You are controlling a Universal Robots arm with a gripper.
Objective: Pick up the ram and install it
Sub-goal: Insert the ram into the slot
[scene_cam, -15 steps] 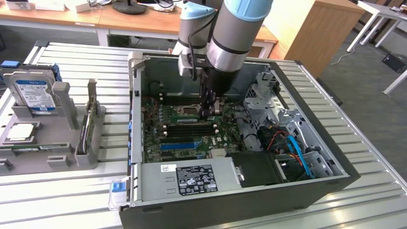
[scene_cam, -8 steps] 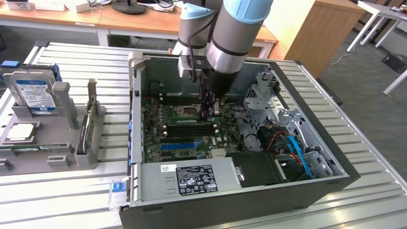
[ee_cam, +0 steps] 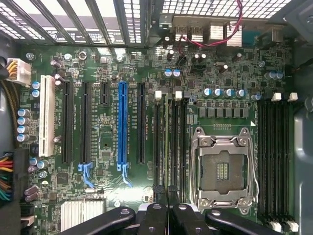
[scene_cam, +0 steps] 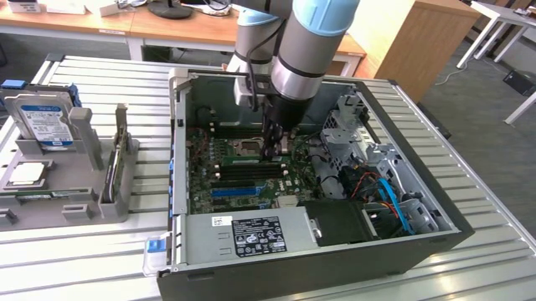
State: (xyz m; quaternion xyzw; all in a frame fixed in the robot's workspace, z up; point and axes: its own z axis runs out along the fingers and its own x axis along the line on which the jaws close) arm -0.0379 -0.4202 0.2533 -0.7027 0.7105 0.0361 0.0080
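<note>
Fingers (ee_cam: 155, 215) look clenched on the ram (scene_cam: 250, 160), deep in the computer case (scene_cam: 335, 276), over the motherboard (ee_cam: 142, 186); it stands edgewise in a slot beside the processor socket (ee_cam: 222, 169). It's probably light, stiff and brittle, best held by its long top edge.

My arm (scene_cam: 305, 50) runs off the top edge of the exterior view, and its bulk hides the tips of my hand (scene_cam: 273, 149) down among the memory slots. In the wrist view my fingers (ee_cam: 152, 219) are cut by the picture's edge. They are closed, and the thin green strip between them is, I think, the ram (ee_cam: 166, 142), seen edge-on with its chips and label out of sight. The print on the motherboard (ee_cam: 111, 171) is too small to read. On the worktop (scene_cam: 469, 188), the grey holder (scene_cam: 50, 182) is clipped by the exterior view's left edge, and its post covers part of the hard drive (scene_cam: 42, 122).
</note>
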